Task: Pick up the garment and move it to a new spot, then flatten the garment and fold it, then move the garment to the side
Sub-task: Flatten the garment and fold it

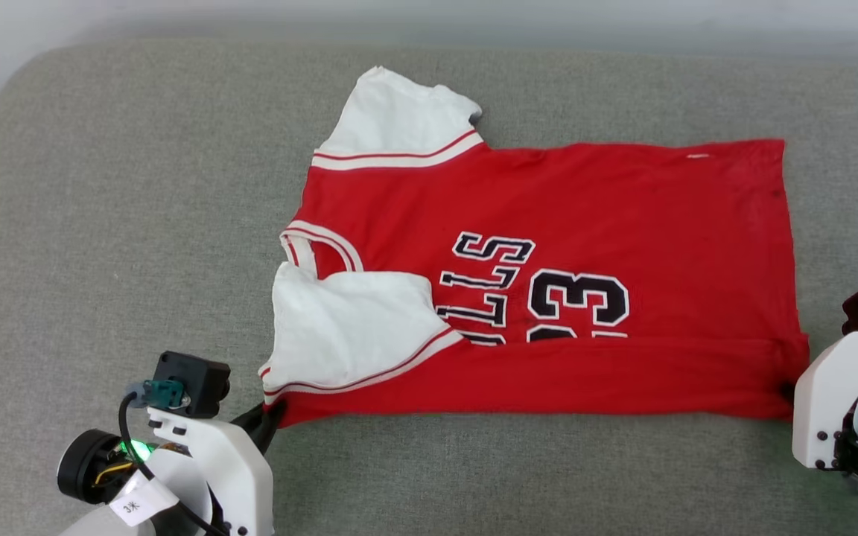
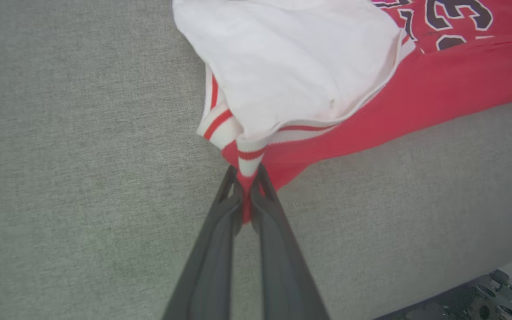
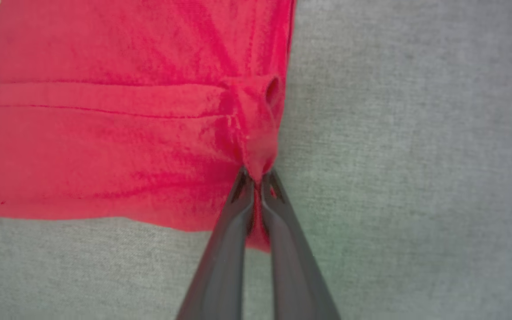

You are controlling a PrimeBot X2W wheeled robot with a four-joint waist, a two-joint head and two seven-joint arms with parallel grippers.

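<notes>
Garment (image 1: 548,246) sits mid-worktop (image 1: 138,223), mostly flat and chest side up. Long axis runs left-right across the head view: collar (image 1: 317,249) toward our left, hem (image 1: 790,246) toward our right, lettering (image 1: 488,290) reading sideways. The near long edge is turned up over the body in a band that covers the bottom of the lettering, and the near sleeve (image 1: 347,327) is laid in over the chest. The far sleeve (image 1: 395,119) is spread out, unfolded. Left end effector (image 2: 248,178) is clenched on the near-left corner, with striped cuff and red cloth pinched between the fingers. Right end effector (image 3: 258,175) is clenched on the near-right hem corner, cloth bunched at the tips. Our read: relocate and flatten look done, and we're in the first lengthwise fold. Left to do: far side and sleeve in, probably a crosswise fold, then the move to the side.
</notes>
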